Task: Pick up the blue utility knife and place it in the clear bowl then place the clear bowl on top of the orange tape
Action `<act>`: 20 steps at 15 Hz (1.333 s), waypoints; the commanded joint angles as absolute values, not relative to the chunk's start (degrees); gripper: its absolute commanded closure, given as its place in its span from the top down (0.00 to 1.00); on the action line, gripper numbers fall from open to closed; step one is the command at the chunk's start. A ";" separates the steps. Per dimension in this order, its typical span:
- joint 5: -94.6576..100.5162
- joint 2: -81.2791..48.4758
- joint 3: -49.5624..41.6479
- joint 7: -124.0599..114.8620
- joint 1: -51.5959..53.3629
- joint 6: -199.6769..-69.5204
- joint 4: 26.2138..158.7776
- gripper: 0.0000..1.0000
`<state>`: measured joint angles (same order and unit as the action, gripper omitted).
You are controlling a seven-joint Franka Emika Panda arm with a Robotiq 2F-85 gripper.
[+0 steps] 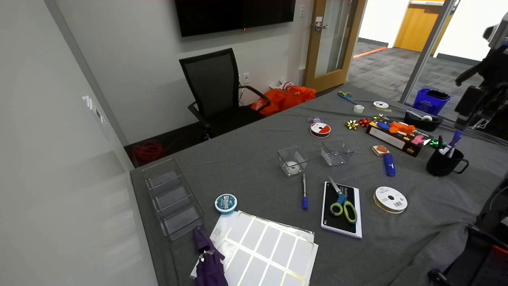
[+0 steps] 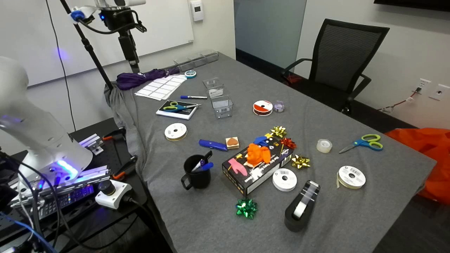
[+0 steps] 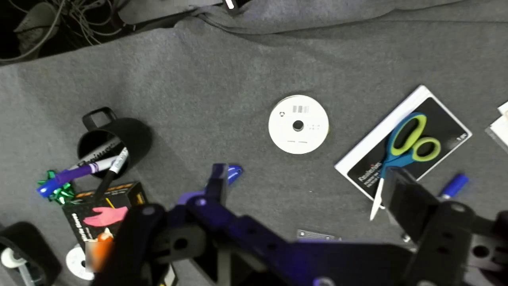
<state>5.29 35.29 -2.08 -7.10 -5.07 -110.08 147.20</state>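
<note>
Currently, the hand (image 3: 307,176) stands wide above the table (image 2: 249,80); the blue utility knife (image 2: 213,144) lies near the black mug (image 2: 198,180).

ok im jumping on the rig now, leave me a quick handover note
Hand: open, nothing held.
Blue utility knife: on the gray cloth, beside a small tan block.
Clear bowl: probably one of two square clear containers; I can't tell which.
Orange tape: apparently the orange-red and white spool, nothing on top.
Done: neither placement.
Left: knife into bowl, then bowl onto tape.
</note>
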 commanded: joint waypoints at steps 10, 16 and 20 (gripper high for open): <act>13.52 33.21 -8.47 -9.56 -16.55 -118.96 152.41 1.00; 13.52 33.00 -8.47 -9.68 -16.56 -119.11 152.41 1.00; 13.52 32.99 -8.47 -9.69 -16.56 -119.13 152.41 1.00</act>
<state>13.75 33.02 -8.82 -9.90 -16.19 -119.19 152.48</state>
